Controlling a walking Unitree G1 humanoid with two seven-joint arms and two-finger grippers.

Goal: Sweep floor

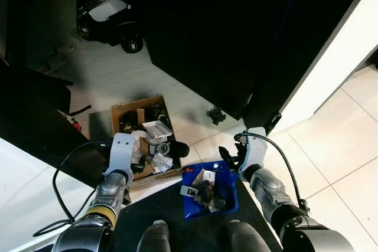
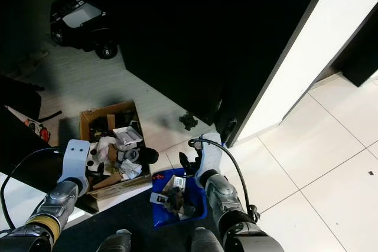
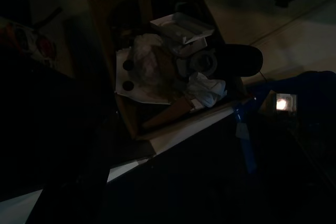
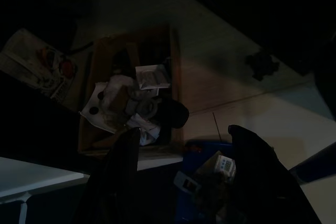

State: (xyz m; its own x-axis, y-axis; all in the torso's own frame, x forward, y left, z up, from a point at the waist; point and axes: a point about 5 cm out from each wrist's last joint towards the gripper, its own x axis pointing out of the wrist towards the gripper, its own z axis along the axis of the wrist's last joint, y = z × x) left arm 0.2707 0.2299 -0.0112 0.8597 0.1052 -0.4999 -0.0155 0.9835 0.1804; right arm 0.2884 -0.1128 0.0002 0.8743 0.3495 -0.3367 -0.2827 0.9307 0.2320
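A blue dustpan (image 1: 211, 192) lies on the floor in front of my feet, holding scraps of paper and dark debris (image 1: 205, 190). My right gripper (image 1: 228, 156) hangs at the dustpan's far right rim. In the right wrist view its two fingers (image 4: 255, 171) stand wide apart, open, with the pan's contents (image 4: 220, 165) between and beyond them. My left arm's white wrist (image 1: 121, 153) is over the near left side of a cardboard box (image 1: 120, 112) stuffed with crumpled paper and rubbish. The left wrist view is very dark and looks at that box (image 3: 126, 124).
A small black lump (image 1: 216, 114) lies on the floor by a tall black door (image 1: 236, 28). A black toy car (image 1: 108, 15) stands far left. A dark mat (image 1: 165, 205) lies under my feet; light tiles (image 1: 331, 140) spread to the right.
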